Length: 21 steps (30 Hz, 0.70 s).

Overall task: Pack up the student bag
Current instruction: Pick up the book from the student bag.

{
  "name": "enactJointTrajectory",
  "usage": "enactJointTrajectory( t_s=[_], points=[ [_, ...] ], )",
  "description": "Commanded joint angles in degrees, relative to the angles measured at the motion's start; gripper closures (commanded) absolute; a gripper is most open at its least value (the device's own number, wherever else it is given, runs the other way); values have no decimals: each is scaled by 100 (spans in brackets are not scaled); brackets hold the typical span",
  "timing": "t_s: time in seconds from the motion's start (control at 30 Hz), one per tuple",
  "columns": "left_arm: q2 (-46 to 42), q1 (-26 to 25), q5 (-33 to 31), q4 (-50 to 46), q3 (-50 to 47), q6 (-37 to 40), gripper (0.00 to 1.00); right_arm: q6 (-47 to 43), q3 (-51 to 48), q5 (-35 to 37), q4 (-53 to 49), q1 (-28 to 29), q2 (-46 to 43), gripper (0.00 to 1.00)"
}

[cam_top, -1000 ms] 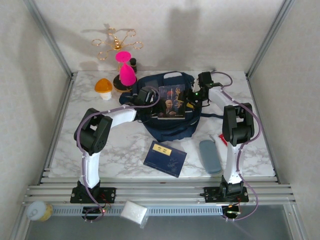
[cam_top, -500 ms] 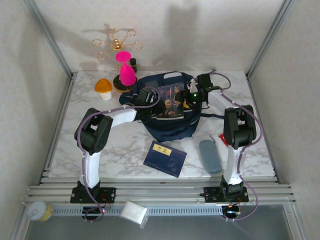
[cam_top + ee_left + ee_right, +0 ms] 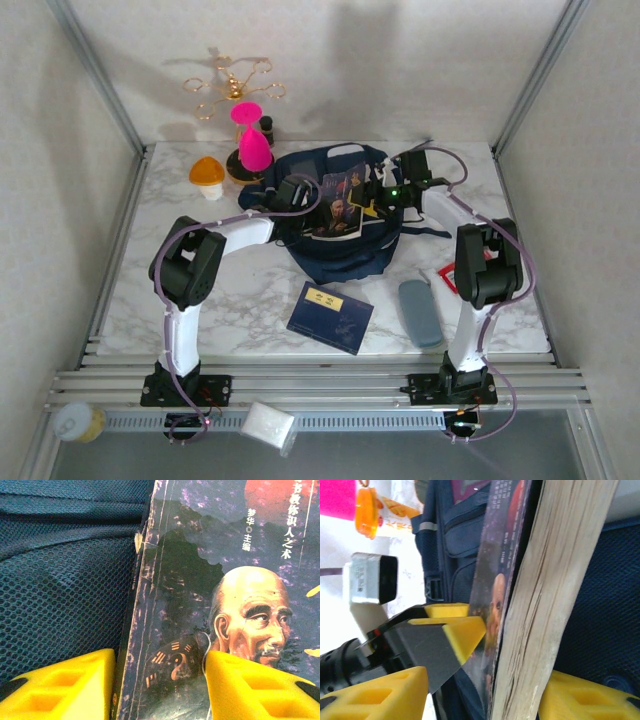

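The student bag (image 3: 335, 255), a navy backpack, lies in the middle of the table with a dark paperback (image 3: 340, 203) showing a bald man's face tilted up on it. My left gripper (image 3: 303, 197) is open on the book's left side. Its yellow fingertips (image 3: 465, 629) rest against the cover (image 3: 200, 605), and one finger sits past the spine over the bag's mesh (image 3: 65, 590). My right gripper (image 3: 376, 200) is open and straddles the book's page edge (image 3: 555, 580). In its own view the right gripper (image 3: 487, 680) has a gap between one finger and the cover.
A flat navy book with a yellow label (image 3: 330, 316) lies in front of the bag, with a grey-blue pencil case (image 3: 420, 312) and a red-and-white item (image 3: 446, 277) to its right. A pink vase (image 3: 252, 140), an orange mushroom figure (image 3: 207, 175) and a gold stand (image 3: 232, 88) stand at the back left.
My right gripper has moved left onto the book's right edge and its jaws have narrowed. The book has tipped up and shifted slightly left. The left arm has held still.
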Motion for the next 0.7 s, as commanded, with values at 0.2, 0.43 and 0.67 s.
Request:
enactJointTrajectory(
  t_s=[0.2,0.43,0.67],
  points=[
    [-189,-173,16,-319,-72,53,50,-31,61,-61,-21,-50,164,62],
    [-500,-183,-114,-574,129,332,46,323,-261,-429,562,-394,-397,98],
    [-1409,-272,-337,-841,19,1063,42,881,-652,-632,976,-833,-1194,100]
  ],
)
